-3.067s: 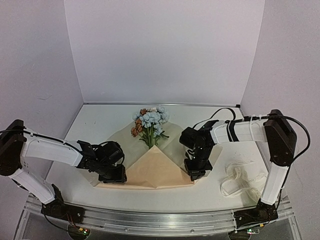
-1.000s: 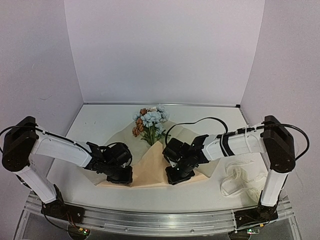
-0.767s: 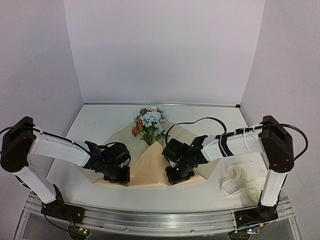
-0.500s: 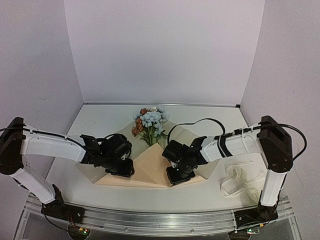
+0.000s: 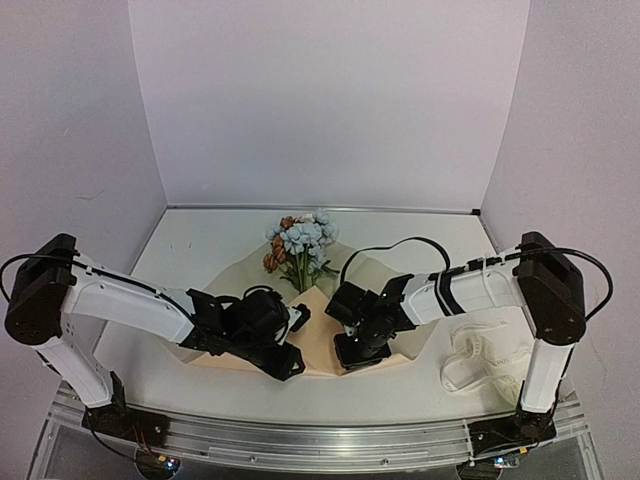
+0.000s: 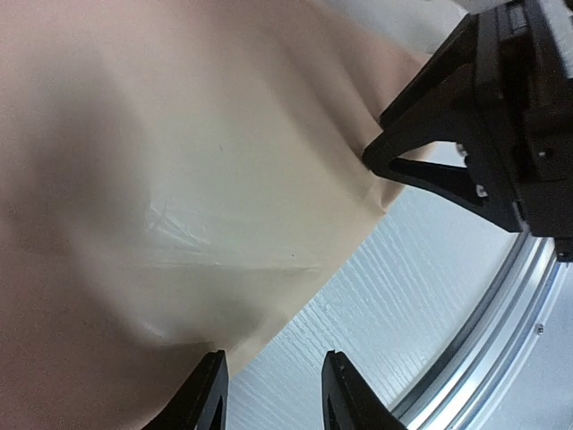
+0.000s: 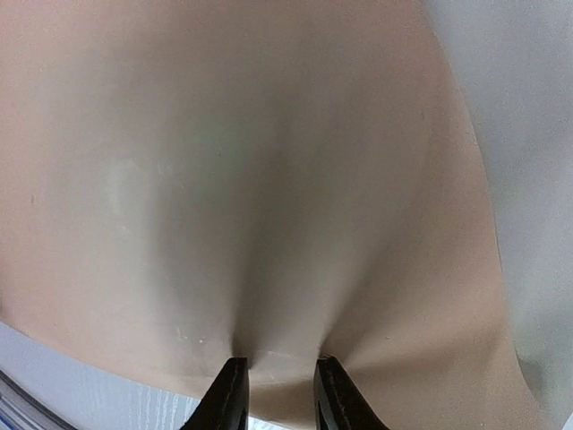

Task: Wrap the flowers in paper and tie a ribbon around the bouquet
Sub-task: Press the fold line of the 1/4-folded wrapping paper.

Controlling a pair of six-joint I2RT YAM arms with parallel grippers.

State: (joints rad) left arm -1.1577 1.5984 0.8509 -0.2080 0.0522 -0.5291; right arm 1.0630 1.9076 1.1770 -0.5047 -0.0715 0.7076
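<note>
**Paper pressed down by right tool, left tool free beside it**

The sheet lies spread on the counter, its paler side turned up in a peaked flap over the stems of the flowers. The blooms point to the far wall, so the bunch's long axis runs far to near. The flap's near edge runs left to right along the counter's near side. The right tool rests on the paper near that edge, its fingers apart with the sheet beneath them. The left tool sits just to its left, fingers apart with nothing between them: one fingertip over the paper's edge, the other over bare counter. Being nearest the free stretch of edge, the left tool likely needs to take hold there. The ribbon lies well apart, off to the right.
</note>
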